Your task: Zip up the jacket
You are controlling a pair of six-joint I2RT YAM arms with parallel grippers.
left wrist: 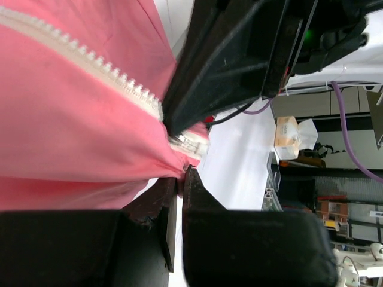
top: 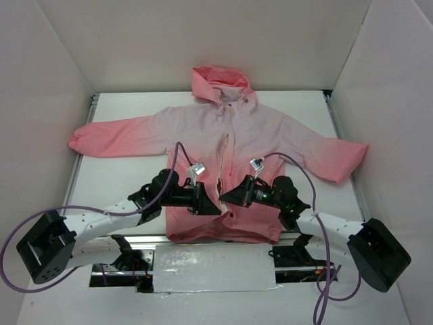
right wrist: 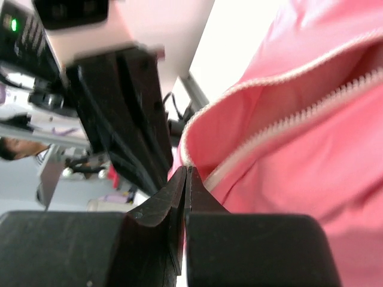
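The pink jacket (top: 257,128) lies spread flat on the white table, hood at the far side and hem toward the arms. Its light zipper (top: 225,145) runs down the front, with the two sides apart at the lower part. My left gripper (top: 214,204) and right gripper (top: 224,196) meet at the lower front. In the left wrist view the left gripper (left wrist: 181,176) is shut on a pinch of coral jacket (left wrist: 60,119) fabric just below the zipper (left wrist: 102,66) end. In the right wrist view the right gripper (right wrist: 187,170) is shut at the jacket (right wrist: 323,161) front edge beside the zipper (right wrist: 287,122) teeth.
White walls (top: 40,81) box in the table on three sides. A pale sheet (top: 213,267) lies between the arm bases at the near edge. Purple cables (top: 177,152) arch over both arms. The sleeves reach almost to both side walls.
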